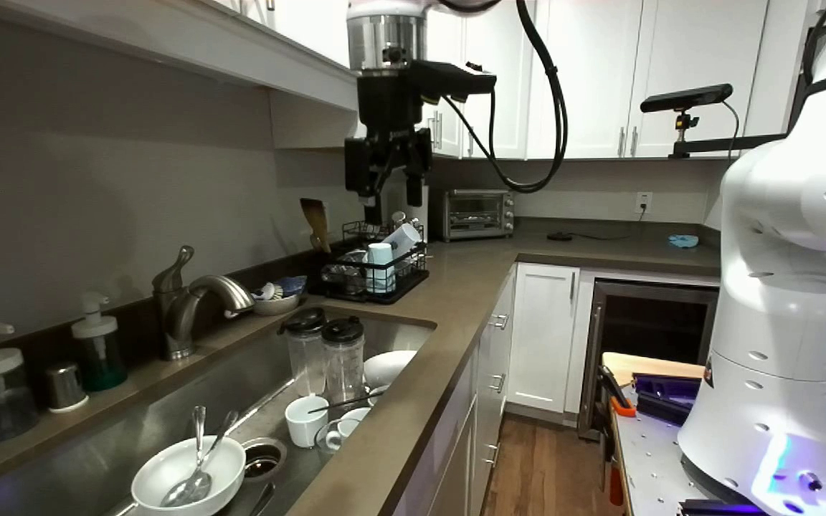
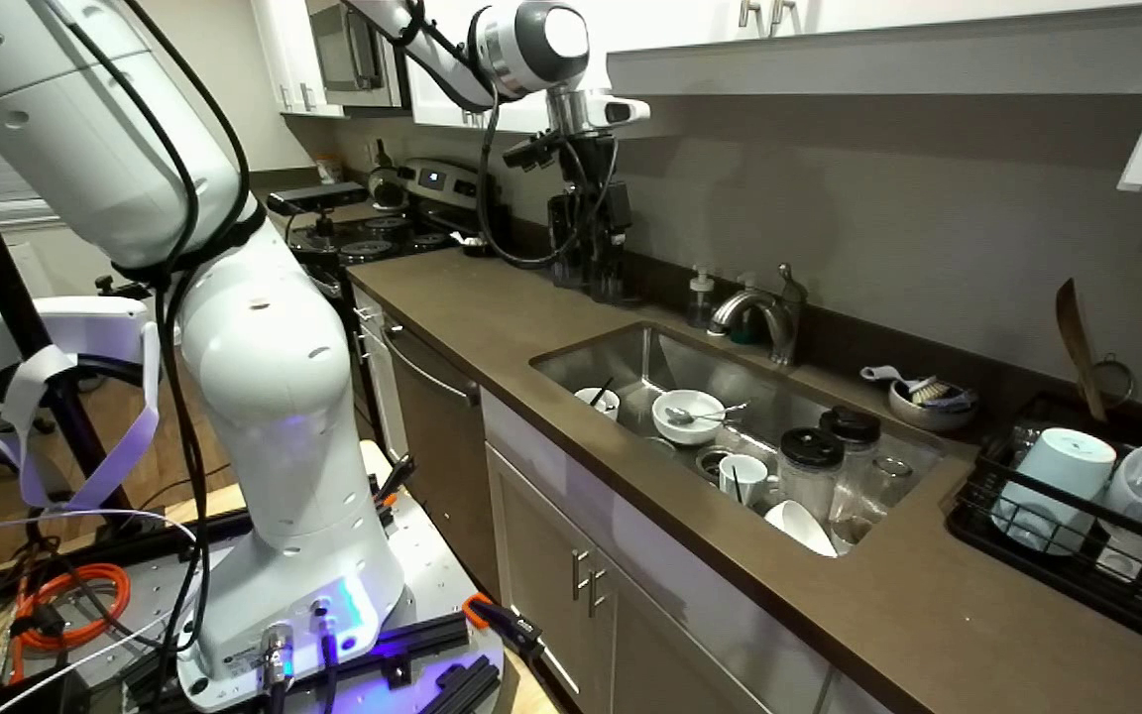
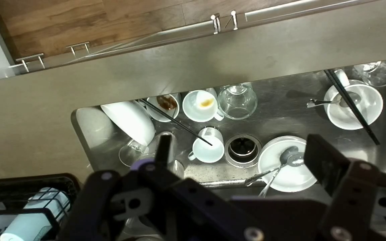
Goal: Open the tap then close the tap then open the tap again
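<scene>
Wrist view: looks down past the gripper (image 3: pixel 240 147) into the steel sink (image 3: pixel 280 112); the jaws stand spread wide and pinch nothing
Kitchen faucet (image 1: pixel 182 315): on the counter (image 1: pixel 449 308) behind the sink, well apart from the gripper in both exterior views; cannot be made out in the wrist view
Spout (image 1: pixel 223 288): no stream shows under it, so the tap is probably closed
Lever handle (image 1: pixel 173 272): nothing touches it; likely none of the three moves is done and open, close, open are all left, though a finished first round could look alike
White mug (image 3: pixel 157 117): brown residue (image 3: pixel 166 101) inside, plain in the wrist view, not in either exterior view
Toaster oven (image 1: pixel 477 213): seen in an exterior view only
Coil-burner stove (image 2: pixel 388 233): likewise, absent from the wrist view
</scene>
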Available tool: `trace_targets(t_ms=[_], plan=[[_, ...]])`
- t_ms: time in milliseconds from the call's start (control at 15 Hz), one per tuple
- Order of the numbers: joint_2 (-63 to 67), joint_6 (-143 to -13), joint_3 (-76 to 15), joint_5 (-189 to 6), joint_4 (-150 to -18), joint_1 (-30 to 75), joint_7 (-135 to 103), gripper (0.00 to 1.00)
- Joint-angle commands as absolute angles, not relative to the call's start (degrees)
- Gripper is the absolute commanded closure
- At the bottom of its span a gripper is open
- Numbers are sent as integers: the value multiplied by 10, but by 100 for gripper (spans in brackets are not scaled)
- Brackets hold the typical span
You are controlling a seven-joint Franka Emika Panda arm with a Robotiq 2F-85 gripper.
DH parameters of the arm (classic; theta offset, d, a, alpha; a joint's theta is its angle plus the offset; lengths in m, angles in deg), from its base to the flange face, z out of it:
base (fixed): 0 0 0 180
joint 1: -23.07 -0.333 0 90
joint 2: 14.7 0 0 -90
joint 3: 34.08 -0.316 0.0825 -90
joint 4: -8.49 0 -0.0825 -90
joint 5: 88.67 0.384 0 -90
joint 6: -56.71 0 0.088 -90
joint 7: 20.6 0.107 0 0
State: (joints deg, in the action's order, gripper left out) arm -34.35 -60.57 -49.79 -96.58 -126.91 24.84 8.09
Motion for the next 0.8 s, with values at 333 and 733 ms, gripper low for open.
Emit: trace_targets(t_ms=[333, 733], plan=[[-316, -716, -458, -971, -1269, 229, 62, 0], [-240, -881, -432, -965, -1259, 227, 6, 0]])
